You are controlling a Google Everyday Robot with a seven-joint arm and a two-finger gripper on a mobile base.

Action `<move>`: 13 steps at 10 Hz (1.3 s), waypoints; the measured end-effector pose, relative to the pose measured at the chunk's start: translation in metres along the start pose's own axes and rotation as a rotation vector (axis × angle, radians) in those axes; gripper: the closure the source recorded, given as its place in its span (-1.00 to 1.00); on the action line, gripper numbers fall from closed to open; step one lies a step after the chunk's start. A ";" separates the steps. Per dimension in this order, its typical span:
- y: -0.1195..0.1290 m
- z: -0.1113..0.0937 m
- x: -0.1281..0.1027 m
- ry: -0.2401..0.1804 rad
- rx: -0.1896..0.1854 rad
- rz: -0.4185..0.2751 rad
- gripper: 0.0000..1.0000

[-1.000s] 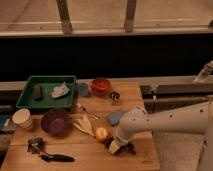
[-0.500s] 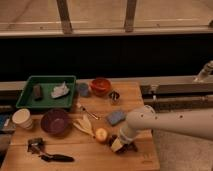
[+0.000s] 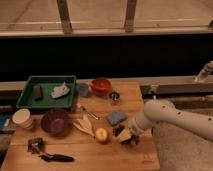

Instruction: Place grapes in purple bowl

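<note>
The grapes [image 3: 119, 130] are a dark lumpy bunch lifted off the wooden table [image 3: 135, 92], right of a yellow-orange round fruit [image 3: 102, 134]. My gripper [image 3: 126, 136] is low over the table right at the grapes, closed on them. The white arm [image 3: 170, 116] reaches in from the right. The purple bowl [image 3: 55, 121] sits at the left of the table, well apart from the gripper, with the fruit and a banana [image 3: 84, 125] between.
A blue sponge [image 3: 116, 117] lies just behind the grapes. A red-orange bowl [image 3: 100, 86], small can [image 3: 114, 96] and green tray [image 3: 30, 102] stand at the back. A paper cup [image 3: 22, 118] is far left. A black-handled tool [image 3: 51, 156] lies front left.
The arm's elbow has risen and moved right, away from the table. The gripper has stayed at the grapes but risen from the table surface. The grapes have moved up with it.
</note>
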 end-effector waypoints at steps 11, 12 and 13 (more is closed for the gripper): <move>0.015 -0.092 -0.143 -0.178 -0.089 -0.162 1.00; 0.015 -0.092 -0.143 -0.178 -0.089 -0.162 1.00; 0.016 -0.091 -0.144 -0.177 -0.091 -0.165 1.00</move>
